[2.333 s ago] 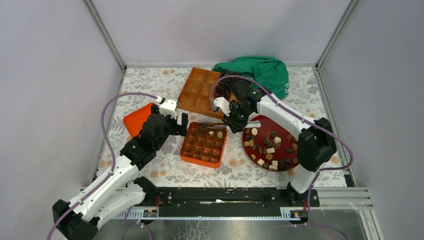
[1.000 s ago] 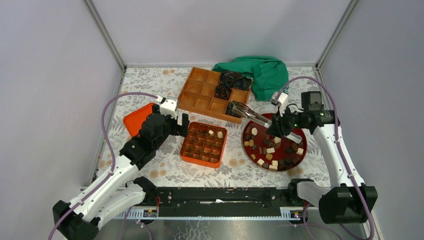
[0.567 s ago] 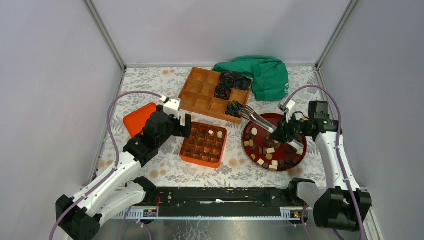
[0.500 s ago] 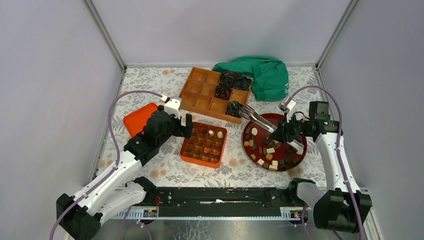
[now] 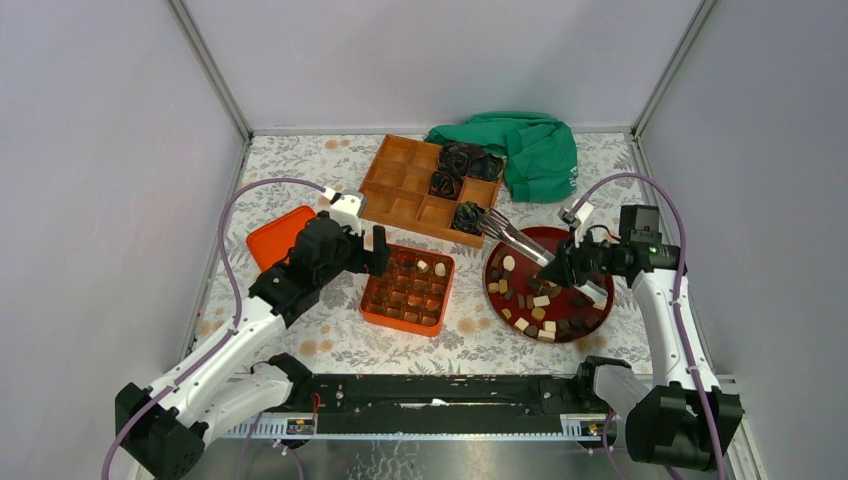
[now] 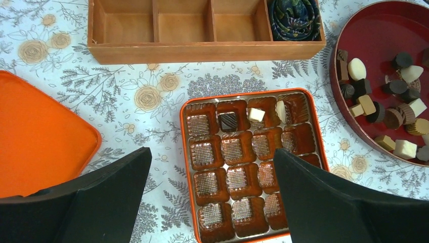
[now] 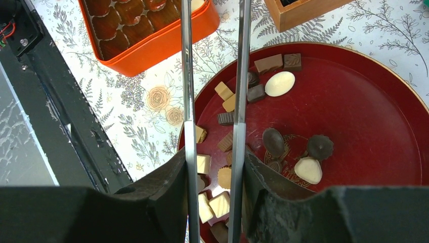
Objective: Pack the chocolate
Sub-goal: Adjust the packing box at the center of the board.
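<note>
The right gripper (image 7: 215, 174) has its matte black fingers drawn partway in, clamping the handle end of a pair of metal tongs (image 7: 188, 76). These are two thin, flat, bright steel blades that run side by side up the wrist frame and out of its top edge, with a gap between them. In the top view the tongs slant toward the upper left across the tray's rim, and their tips lie close to the near corner of the wooden box. Whether the tips pinch anything is too small to tell.

Beneath the blades sits a round, glossy dark-red tray (image 7: 364, 116) with a paler edge. On it lie the chocolates (image 7: 280, 83): small cubes, ovals, ribbed cups and rounded lumps in dark brown, tan and cream-white. They gather mostly in the left and lower part of the tray in the wrist frame, directly under and beside the fingers.

The left gripper (image 6: 211, 154) hangs with its broad black fingers spread wide and nothing between them. Below it is a square orange box (image 6: 234, 148) with rounded corners, lined with a shiny brown moulded insert of ribbed cells. Three pieces sit in the box's top row, one dark square and two cream.

At the left of that frame lies a flat orange lid (image 6: 35, 142). Along the top is a partitioned wooden box (image 6: 202, 50) with a black crinkled rosette (image 6: 296, 15) in its right cell. A floral tablecloth (image 6: 152, 91) covers the table, and a rumpled green cloth (image 5: 530, 150) lies at the upper centre of the top view.
</note>
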Tool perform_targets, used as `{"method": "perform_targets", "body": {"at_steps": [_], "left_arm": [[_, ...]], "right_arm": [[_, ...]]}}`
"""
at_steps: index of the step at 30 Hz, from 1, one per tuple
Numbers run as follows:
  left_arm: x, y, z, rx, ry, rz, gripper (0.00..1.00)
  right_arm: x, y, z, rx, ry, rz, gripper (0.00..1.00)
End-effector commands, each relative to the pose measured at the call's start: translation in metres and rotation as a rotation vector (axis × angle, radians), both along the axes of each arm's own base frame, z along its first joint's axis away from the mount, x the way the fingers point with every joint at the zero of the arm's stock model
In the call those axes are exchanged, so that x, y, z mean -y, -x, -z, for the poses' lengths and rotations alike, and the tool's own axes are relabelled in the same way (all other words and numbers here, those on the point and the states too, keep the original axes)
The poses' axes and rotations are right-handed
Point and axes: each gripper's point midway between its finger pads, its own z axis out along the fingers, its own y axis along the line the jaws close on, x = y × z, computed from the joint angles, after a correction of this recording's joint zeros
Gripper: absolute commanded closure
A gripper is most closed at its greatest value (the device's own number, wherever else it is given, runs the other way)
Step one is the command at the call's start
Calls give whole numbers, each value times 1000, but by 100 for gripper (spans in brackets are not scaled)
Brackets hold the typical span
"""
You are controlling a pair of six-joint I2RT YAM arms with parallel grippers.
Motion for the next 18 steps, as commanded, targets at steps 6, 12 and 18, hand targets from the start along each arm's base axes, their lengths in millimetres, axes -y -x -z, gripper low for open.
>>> {"method": "perform_targets", "body": {"at_steps": [6, 12, 18], "left_arm": [[-17, -8, -4, 29, -130, -5, 1], [-24, -19, 8, -17, -226, -12, 2], [-36, -27, 22, -48, -228, -27, 4]], "right_arm": [[-3, -3, -13, 76, -34, -19, 57], [-2, -2, -16, 86, -29, -18, 57], [-4, -1, -18, 87, -36, -23, 57]]}}
